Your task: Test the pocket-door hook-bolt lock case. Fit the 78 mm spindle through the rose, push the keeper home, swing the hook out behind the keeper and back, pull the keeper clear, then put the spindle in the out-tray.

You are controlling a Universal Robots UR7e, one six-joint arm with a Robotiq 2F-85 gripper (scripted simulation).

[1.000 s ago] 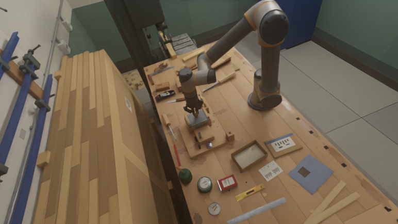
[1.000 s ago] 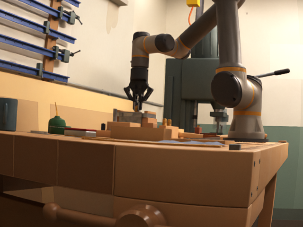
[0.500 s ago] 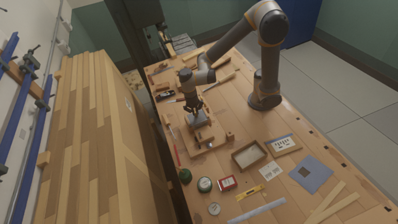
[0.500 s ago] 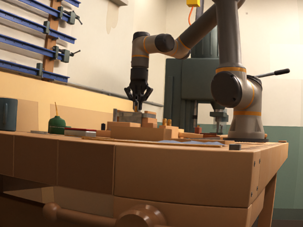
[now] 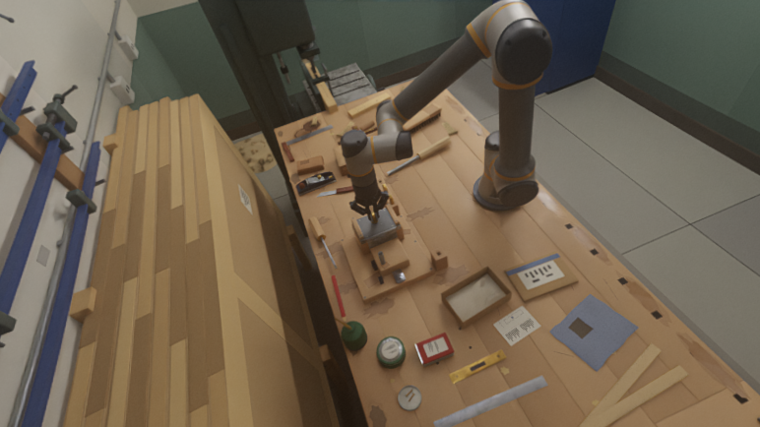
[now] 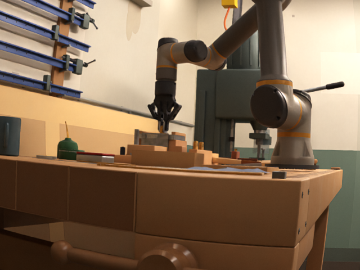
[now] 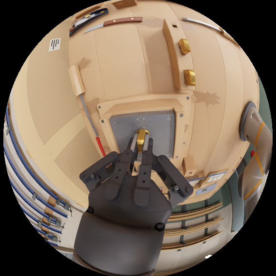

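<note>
The brass spindle (image 7: 141, 140) stands upright in my closed gripper (image 7: 140, 146), its lower end at the rose in the grey lock case plate (image 7: 150, 131); how deep it sits is hidden by my fingers. The lock case (image 5: 376, 227) is mounted in a wooden jig on a base board (image 5: 388, 260) at the bench's left middle. My gripper (image 5: 372, 211) hangs straight down over the case (image 6: 157, 139). The keeper block (image 5: 390, 258) sits just nearer on the base board. The out-tray (image 5: 474, 296), a shallow wooden frame, lies to the near right.
A wooden rail with two spare brass spindles (image 7: 184, 46) (image 7: 190, 77) stands just beyond the jig. A screwdriver (image 5: 320, 236), red pencil (image 5: 338, 295) and green oil can (image 5: 353, 334) lie along the left edge. The arm's base (image 5: 505, 183) stands to the right.
</note>
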